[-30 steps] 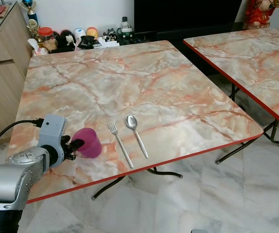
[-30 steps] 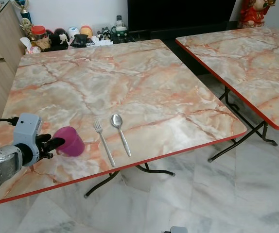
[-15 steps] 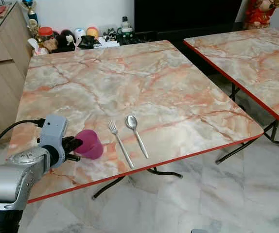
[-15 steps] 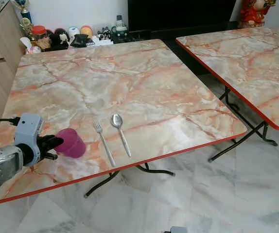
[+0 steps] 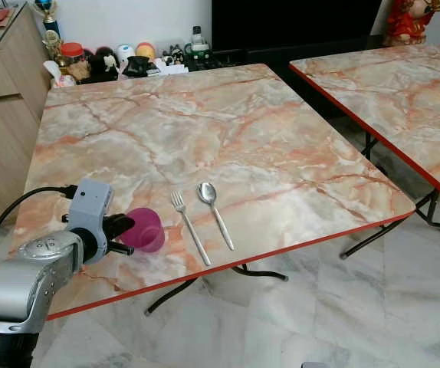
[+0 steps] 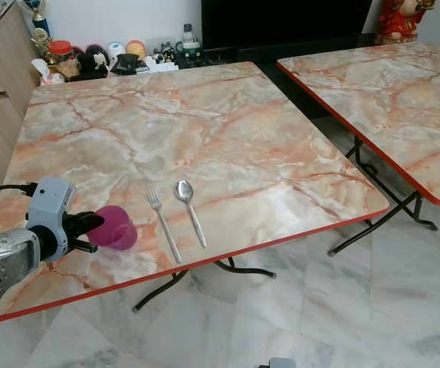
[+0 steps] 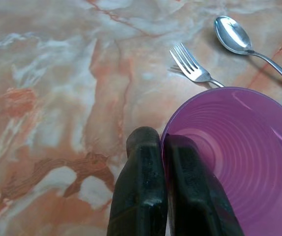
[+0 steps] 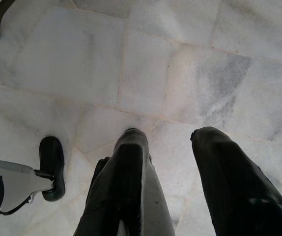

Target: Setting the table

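A purple cup (image 5: 145, 230) hangs tilted on its side over the near left part of the marble table (image 5: 205, 138), its mouth facing toward my arm. My left gripper (image 5: 120, 233) is shut on the cup's rim (image 7: 163, 142), one finger inside and one outside. A fork (image 5: 189, 236) and a spoon (image 5: 215, 212) lie side by side just right of the cup, near the front edge. My right gripper (image 8: 166, 140) hangs open over the tiled floor.
A second marble table (image 5: 404, 100) stands to the right across a gap. A wooden cabinet (image 5: 1, 84) is at the far left. Jars and small toys (image 5: 120, 60) crowd the space beyond the table's far edge. Folding table legs (image 5: 251, 272) show below the front edge.
My left gripper has carried the cup slightly right, toward the fork. The fork and spoon have not moved.
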